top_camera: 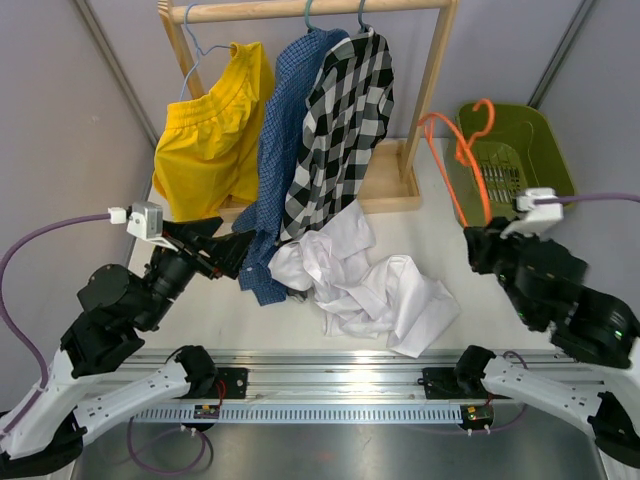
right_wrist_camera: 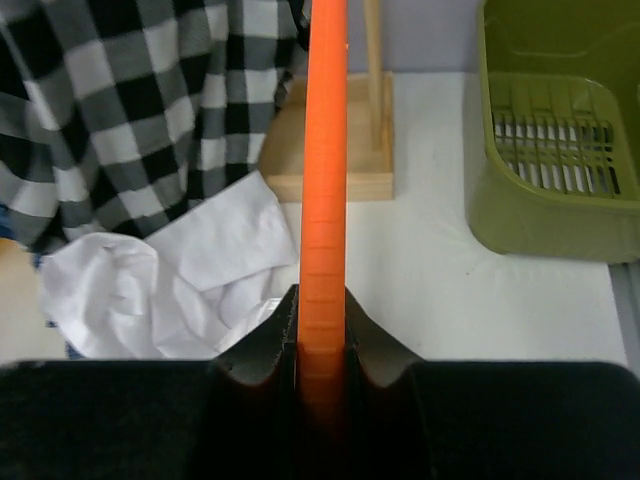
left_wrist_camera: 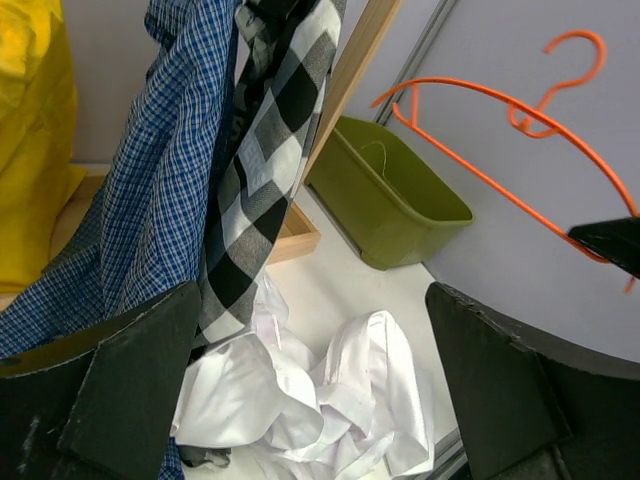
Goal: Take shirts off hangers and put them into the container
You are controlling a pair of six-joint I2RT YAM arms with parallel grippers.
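At 2 o'clock, near the container (top_camera: 545, 135), the bare orange hanger (top_camera: 462, 150) is pinched by the right tool (right_wrist_camera: 322, 335), held clear of the white shirt (top_camera: 370, 285) crumpled mid-tabletop. The left tool (top_camera: 232, 252) is held spread at 9 o'clock, probably for grasping cloth.

The left arm (top_camera: 125, 300) reaches forward, its left gripper (top_camera: 242, 255) spread wide. The right arm (top_camera: 560, 290), seemingly raised, has its right gripper (right_wrist_camera: 322, 325) pinched on the orange hanger (right_wrist_camera: 325, 150).

Crumpled white shirt (top_camera: 380, 290), bare orange hanger (right_wrist_camera: 325, 150)
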